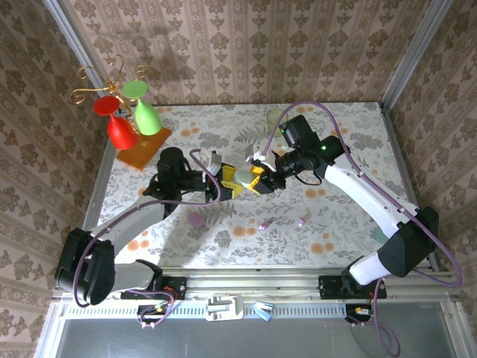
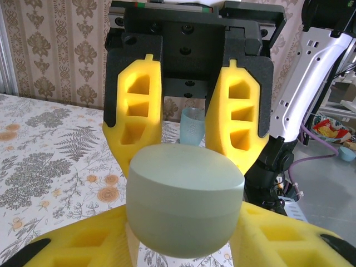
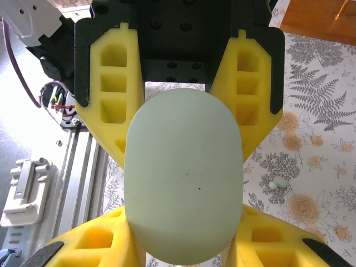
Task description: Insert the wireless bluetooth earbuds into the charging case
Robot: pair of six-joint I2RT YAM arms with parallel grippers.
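A pale green oval charging case (image 1: 244,177) hangs above the middle of the table, gripped from the right only. My left gripper (image 1: 227,185) is part open around its left end and my right gripper (image 1: 259,179) is shut on its right end. In the left wrist view the case (image 2: 183,206) sits between my own yellow fingers (image 2: 72,245), with the right gripper's fingers (image 2: 136,122) behind it. The right wrist view has the case (image 3: 183,178) seen broad face on. Two tiny pinkish-purple earbuds (image 1: 264,225) (image 1: 302,221) lie on the table nearer the front.
A pinkish-purple oval case (image 1: 196,219) lies front left of the grippers. An orange stand (image 1: 141,149) with red and green glasses occupies the back left. A pale green cup (image 1: 276,119) stands at the back. Small pale green buds (image 3: 280,182) rest on the cloth.
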